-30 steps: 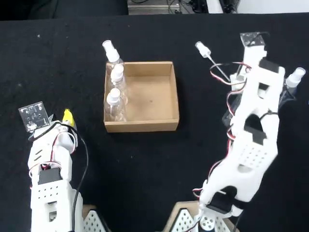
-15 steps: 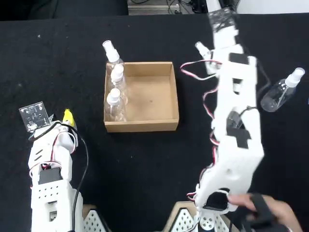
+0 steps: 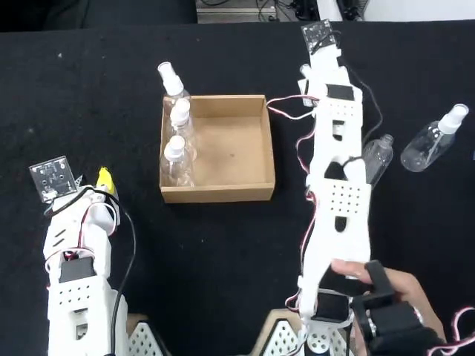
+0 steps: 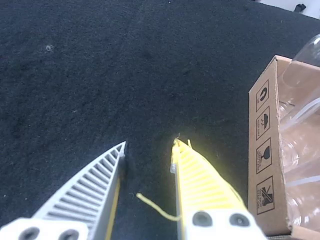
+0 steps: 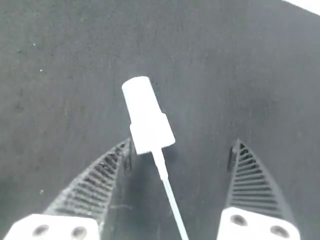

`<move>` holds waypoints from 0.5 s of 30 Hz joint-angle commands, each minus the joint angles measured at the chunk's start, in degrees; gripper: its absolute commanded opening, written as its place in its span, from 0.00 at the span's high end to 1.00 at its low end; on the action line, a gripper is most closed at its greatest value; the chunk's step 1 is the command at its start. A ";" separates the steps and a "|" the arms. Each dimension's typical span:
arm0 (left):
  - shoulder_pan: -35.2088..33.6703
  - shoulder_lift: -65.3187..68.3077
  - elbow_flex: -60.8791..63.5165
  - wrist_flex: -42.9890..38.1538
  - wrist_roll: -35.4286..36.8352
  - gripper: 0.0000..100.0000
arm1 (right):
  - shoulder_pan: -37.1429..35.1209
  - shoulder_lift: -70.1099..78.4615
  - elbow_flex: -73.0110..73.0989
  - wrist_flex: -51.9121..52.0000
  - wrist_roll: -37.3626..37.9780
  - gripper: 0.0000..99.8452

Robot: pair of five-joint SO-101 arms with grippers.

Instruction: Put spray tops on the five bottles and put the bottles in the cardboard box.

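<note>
The cardboard box (image 3: pixel 223 144) sits mid-table with two topped bottles (image 3: pixel 178 137) along its left wall. A third topped bottle (image 3: pixel 170 78) stands in the box's back left corner. On the right lie a capless bottle (image 3: pixel 378 156) and a topped bottle (image 3: pixel 435 140). My right arm (image 3: pixel 338 148) stretches far back to a loose white spray top (image 3: pixel 305 72). My right gripper (image 5: pixel 182 143) is open, with the spray top (image 5: pixel 147 122) and its thin tube lying between the fingers. My left gripper (image 4: pixel 149 145) is mostly shut over bare cloth, left of the box (image 4: pixel 265 145).
A person's hand (image 3: pixel 390 308) holds the base of my right arm at the front edge. Black cloth covers the table. The box's right half is bare cardboard. A circuit board (image 3: pixel 52 178) sits on my left wrist.
My right arm swung left, from over the far right bottle to the loose spray top, uncovering the capless bottle. A hand came into view at its base. The left arm has not moved.
</note>
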 commanded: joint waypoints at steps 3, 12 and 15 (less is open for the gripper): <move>-0.57 -0.97 -0.57 -1.41 -0.53 0.87 | -1.49 10.42 -25.80 4.92 -0.53 0.73; -0.57 -0.97 -0.57 -1.41 -0.53 0.87 | -0.70 14.81 -28.00 -1.67 -0.09 0.73; -0.57 -0.97 -0.57 -1.41 -0.53 0.87 | -0.88 15.16 -27.65 -0.09 0.97 0.73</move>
